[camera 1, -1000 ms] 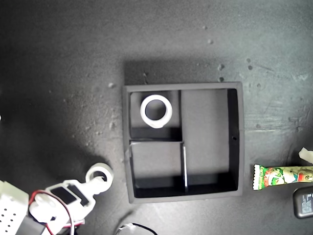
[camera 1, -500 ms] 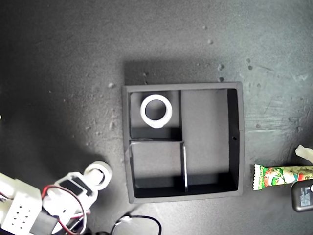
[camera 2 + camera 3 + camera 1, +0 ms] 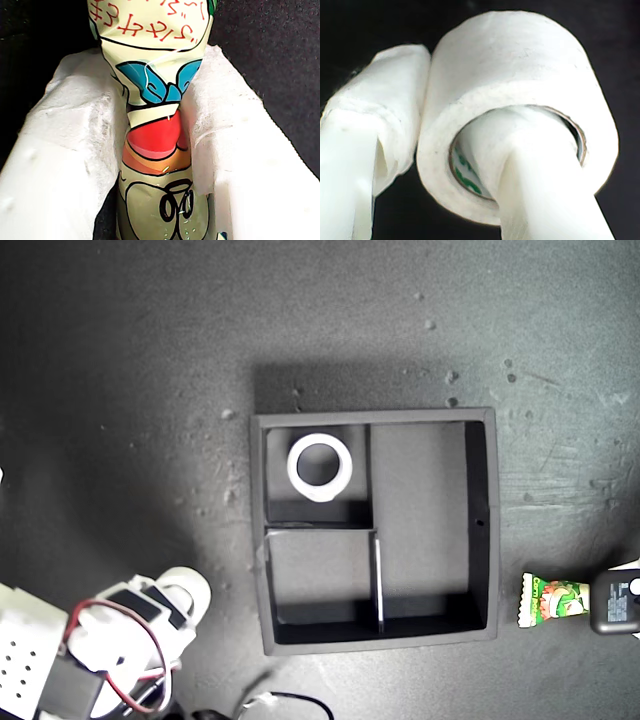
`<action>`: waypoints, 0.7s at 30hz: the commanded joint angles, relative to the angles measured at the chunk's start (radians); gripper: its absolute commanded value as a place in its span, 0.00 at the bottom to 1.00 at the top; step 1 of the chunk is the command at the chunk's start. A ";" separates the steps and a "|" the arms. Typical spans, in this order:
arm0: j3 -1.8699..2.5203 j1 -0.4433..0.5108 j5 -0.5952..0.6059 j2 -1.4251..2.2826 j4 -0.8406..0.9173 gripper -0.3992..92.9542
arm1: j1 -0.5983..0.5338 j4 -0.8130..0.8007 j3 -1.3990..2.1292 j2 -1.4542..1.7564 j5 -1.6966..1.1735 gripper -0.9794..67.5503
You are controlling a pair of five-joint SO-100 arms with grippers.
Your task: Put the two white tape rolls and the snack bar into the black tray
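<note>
Landmark: the black tray (image 3: 480,520), square, three compartments.

Nearest the exterior view's lower edge, off the tray's lower-left corner in that view — my second gripper (image 3: 465,165) pinches the thicker white tape roll (image 3: 520,90). One finger (image 3: 550,200) runs through the greenish core, the other presses the outer wall. In the exterior view the arm hides most of this roll (image 3: 188,585).

Just off the tray's lower-right corner in the exterior view — the snack bar (image 3: 552,599) on the dark table (image 3: 150,360), one end free. My first gripper (image 3: 157,150) is clamped on the packet (image 3: 155,135), white pads pressing both sides.

Farther: the plain white tape roll (image 3: 320,467) lies flat in the tray's upper-left small compartment as the exterior view shows it.
</note>
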 commanded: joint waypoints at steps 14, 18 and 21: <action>-1.270 -0.103 0.316 -0.681 0.390 0.01 | 0.092 0.449 -0.354 0.055 0.405 0.01; -1.282 -0.101 0.331 -0.724 0.390 0.01 | 0.138 0.566 -0.436 0.048 0.423 0.01; -1.279 -0.103 0.336 -0.753 0.390 0.01 | 0.219 0.640 -0.480 0.048 0.258 0.01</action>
